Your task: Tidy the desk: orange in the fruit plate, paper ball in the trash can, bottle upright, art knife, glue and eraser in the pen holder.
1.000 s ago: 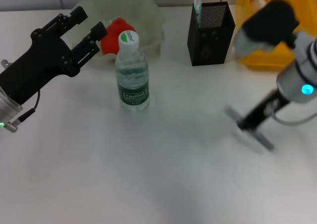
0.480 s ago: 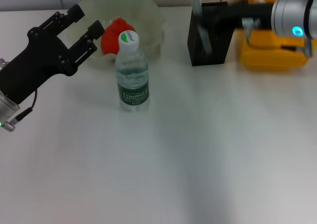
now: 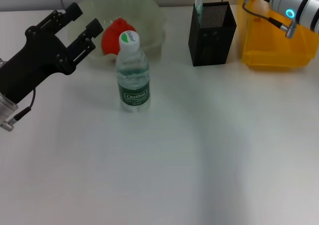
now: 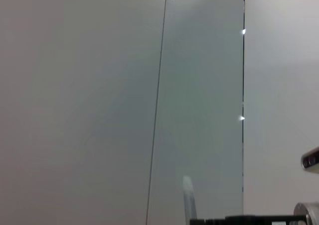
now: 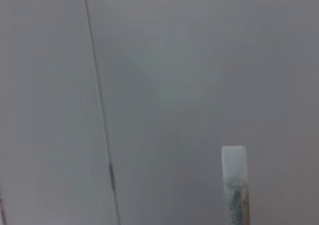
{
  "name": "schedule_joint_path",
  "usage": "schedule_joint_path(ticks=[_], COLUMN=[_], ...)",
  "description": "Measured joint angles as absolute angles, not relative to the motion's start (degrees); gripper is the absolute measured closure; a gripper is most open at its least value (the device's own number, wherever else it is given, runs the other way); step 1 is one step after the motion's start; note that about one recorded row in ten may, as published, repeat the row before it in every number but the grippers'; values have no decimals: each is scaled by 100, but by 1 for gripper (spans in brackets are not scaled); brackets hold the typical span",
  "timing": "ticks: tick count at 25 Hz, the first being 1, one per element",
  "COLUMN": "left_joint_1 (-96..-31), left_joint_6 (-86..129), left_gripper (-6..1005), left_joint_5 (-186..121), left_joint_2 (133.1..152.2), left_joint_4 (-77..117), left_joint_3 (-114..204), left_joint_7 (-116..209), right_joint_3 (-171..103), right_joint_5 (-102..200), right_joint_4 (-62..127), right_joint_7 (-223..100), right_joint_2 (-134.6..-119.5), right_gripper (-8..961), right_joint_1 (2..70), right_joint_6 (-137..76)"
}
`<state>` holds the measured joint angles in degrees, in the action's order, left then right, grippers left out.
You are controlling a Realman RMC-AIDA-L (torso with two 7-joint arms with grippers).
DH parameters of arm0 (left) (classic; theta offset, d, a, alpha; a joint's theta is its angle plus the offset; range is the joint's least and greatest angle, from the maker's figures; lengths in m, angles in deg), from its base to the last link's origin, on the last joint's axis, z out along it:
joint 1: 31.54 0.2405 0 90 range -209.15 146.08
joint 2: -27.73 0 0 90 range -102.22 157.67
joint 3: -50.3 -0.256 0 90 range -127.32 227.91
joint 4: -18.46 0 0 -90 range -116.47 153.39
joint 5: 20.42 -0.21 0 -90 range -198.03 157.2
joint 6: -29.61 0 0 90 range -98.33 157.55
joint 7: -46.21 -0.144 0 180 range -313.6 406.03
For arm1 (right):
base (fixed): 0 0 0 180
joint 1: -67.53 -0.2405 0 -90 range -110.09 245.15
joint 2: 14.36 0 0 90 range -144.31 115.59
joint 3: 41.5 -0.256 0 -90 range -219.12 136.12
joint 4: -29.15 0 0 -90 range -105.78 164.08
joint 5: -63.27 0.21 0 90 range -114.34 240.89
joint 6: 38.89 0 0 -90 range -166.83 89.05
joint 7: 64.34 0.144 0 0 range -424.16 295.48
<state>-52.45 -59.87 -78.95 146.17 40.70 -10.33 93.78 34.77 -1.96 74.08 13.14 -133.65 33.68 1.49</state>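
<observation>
The left gripper hovers over the table's far left part with its two black fingers spread wide and nothing between them. The fingertips reach to the near left rim of the fruit plate, a clear glass bowl at the far edge of the table, and touch nothing that can be made out. The orange lies inside that plate, partly hidden behind the bottle. The bottle stands upright with its cap on, just in front of the plate and just beside the open fingers, apart from them.

The right arm reaches in at the far right corner, above the yellow trash can, and its gripper runs past the picture's top edge, so I cannot tell how its fingers stand or whether they hold anything. The black mesh pen holder stands at the far edge, just beside the trash can, with a pale stick rising from its left corner. The right wrist view shows a pale stick tip against a plain wall.
</observation>
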Motion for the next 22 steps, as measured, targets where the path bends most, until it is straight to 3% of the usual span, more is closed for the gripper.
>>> schedule_joint_path(ticks=[22], left_joint_1=[-5287], left_joint_6=[-5957], left_gripper=[408], left_joint_5=[-7895], left_joint_2=[14602], left_joint_4=[4069], left_joint_3=[-1000], left_joint_7=[9376], right_joint_3=[3233], right_joint_5=[1597], right_joint_4=[5397], right_joint_7=[-1848], right_joint_2=[-13391], right_gripper=[805], right_joint_1=[2884], right_joint_6=[443])
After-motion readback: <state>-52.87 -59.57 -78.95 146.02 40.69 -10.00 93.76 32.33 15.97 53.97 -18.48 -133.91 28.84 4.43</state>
